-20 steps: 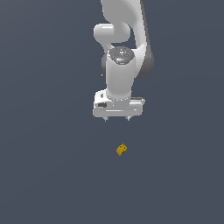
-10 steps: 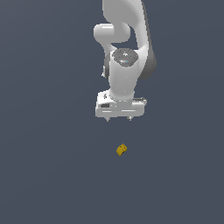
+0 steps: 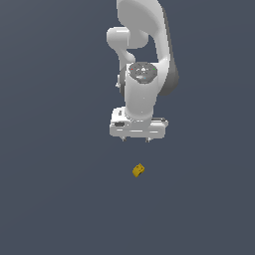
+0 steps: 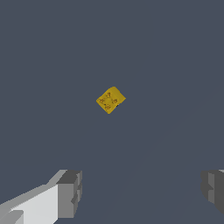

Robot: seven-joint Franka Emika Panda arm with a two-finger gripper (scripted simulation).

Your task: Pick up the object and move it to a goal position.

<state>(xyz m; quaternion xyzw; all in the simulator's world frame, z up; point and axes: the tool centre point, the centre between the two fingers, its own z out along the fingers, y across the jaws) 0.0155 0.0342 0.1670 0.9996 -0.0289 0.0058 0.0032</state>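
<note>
Object (image 3: 139, 171): one small yellow-orange block, lying alone on the flat dark grey floor (image 3: 55, 199). In the wrist view the block (image 4: 110, 99) shows a roughly square upper face turned cornerwise to the frame, with small dark marks scattered across it. Nothing touches it on any side.

Gripper (image 3: 135, 140): white, suspended above the block with its fingers pointing down at the floor. In the exterior view the block sits below the hand, in line with the space between the two short fingertips, and clear floor shows between the fingertips and the block. No contact is observed.

Jaws: spread wide, with nothing between them. In the wrist view one grey finger pad (image 4: 70, 194) stands at one side of the frame and the other pad (image 4: 214, 189) at the opposite side, partly cut off by the frame edge; the span between them is several times the width of the block. The block lies beyond the pads, nearer the first pad's side than the second's, though close to the middle of the span.

Arm (image 3: 144, 60): white, descending from the upper edge of the exterior view, with the wrist joint directly above the broad hand body.

Floor: uniform dark grey in both views.
</note>
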